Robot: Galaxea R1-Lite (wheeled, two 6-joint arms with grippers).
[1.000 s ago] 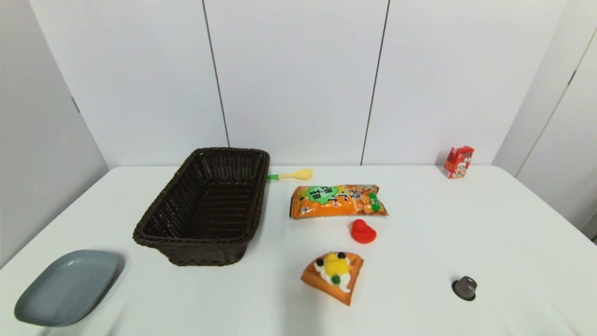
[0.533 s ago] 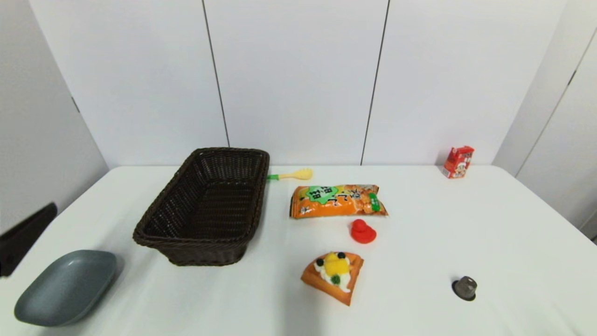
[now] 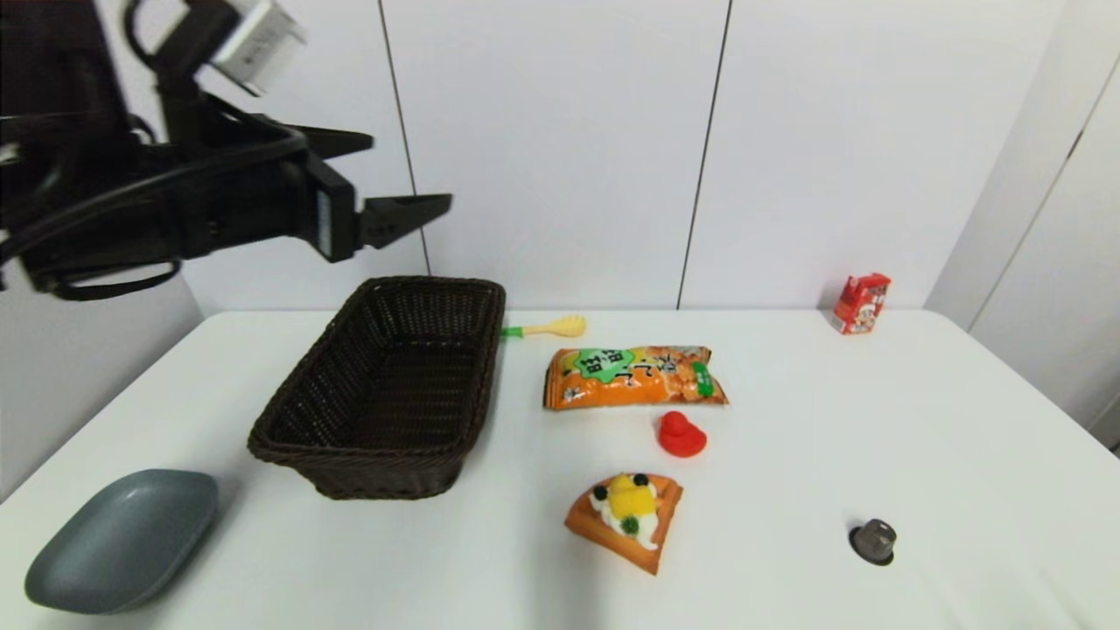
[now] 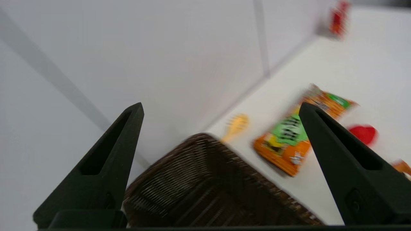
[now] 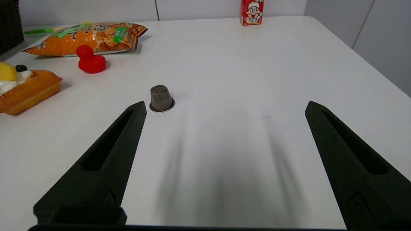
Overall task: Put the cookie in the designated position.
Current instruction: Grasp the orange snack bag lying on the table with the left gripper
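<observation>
The cookie (image 3: 634,376), a crinkly orange bag with a green label patch, lies flat on the white table just right of the dark wicker basket (image 3: 385,477). It also shows in the left wrist view (image 4: 298,138) and the right wrist view (image 5: 86,38). My left gripper (image 3: 411,171) is raised high above the basket's far end, open and holding nothing; its wrist view looks down over the basket (image 4: 208,192) toward the bag. My right gripper (image 5: 224,107) is outside the head view; its own camera shows it open, low over the table's near right.
A grey plate (image 3: 122,538) sits at the front left. An orange waffle wedge (image 3: 626,516) and a red duck (image 3: 681,435) lie in front of the bag. A yellow fork (image 3: 551,329), a grey capsule (image 3: 872,540) and a red carton (image 3: 860,304) are also here.
My left arm has swung up from the picture's left edge to high above the basket. The bag and the other objects have not moved.
</observation>
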